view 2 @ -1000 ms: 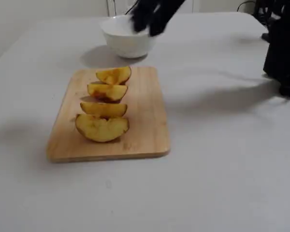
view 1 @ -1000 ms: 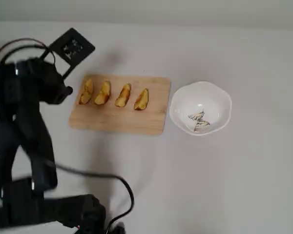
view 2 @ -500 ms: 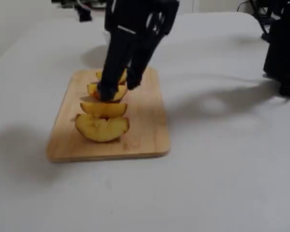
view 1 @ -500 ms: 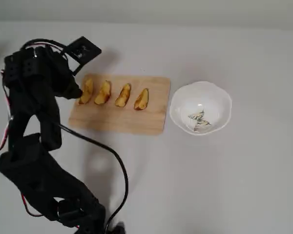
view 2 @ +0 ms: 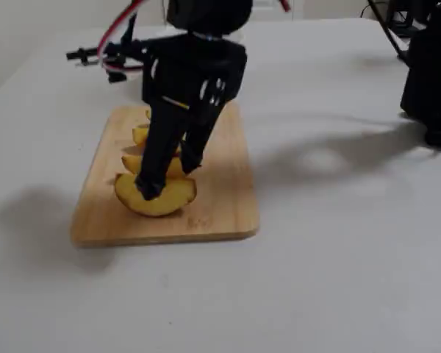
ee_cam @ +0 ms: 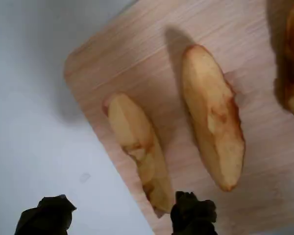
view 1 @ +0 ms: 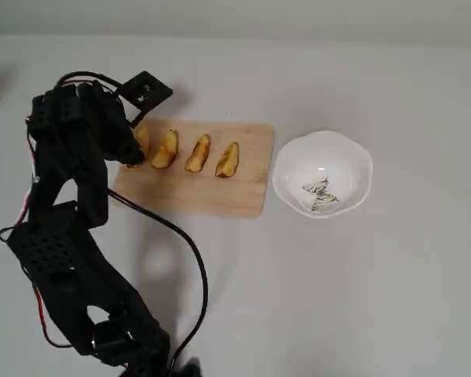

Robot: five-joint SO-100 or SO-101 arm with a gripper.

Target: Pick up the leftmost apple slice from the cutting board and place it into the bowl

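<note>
Apple slice [ee_cam: 137, 147], the one nearest the cutting board's [view 1: 196, 196] left end in the overhead view, lies flat on the wood with three more slices in a row between it and the white scalloped bowl [view 1: 357, 161], which stands just off the board's right end. The gripper [ee_cam: 118, 218] hangs over that end slice, its jaws spread wide, one fingertip [ee_cam: 192, 211] above the board and the other beyond the board's edge.
</note>
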